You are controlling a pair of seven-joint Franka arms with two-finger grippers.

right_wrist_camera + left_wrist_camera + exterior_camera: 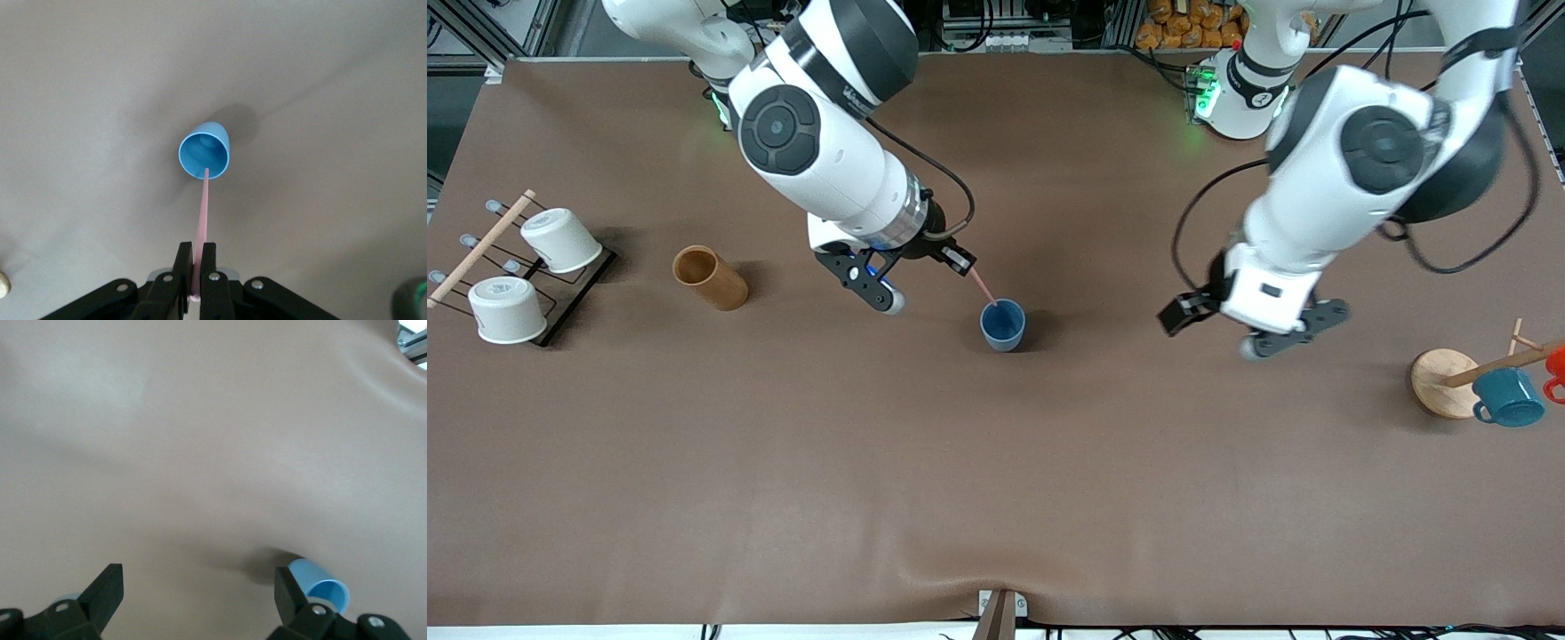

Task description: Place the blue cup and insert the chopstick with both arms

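The blue cup (1002,324) stands upright on the brown table near its middle. My right gripper (960,260) is shut on the pink chopstick (983,286) and holds it slanting down over the cup. In the right wrist view the chopstick (202,220) runs from my right gripper (198,257) to the cup (205,157), with its tip inside the rim. My left gripper (1181,314) is open and empty above the table, toward the left arm's end from the cup. In the left wrist view the cup (320,583) shows just past one finger of my left gripper (199,587).
A tan wooden cylinder holder (710,277) stands toward the right arm's end. A wire rack (578,298) with two upturned white cups (560,240) is at that table end. A wooden mug stand (1440,380) with a teal mug (1507,397) and a red mug (1556,369) is at the left arm's end.
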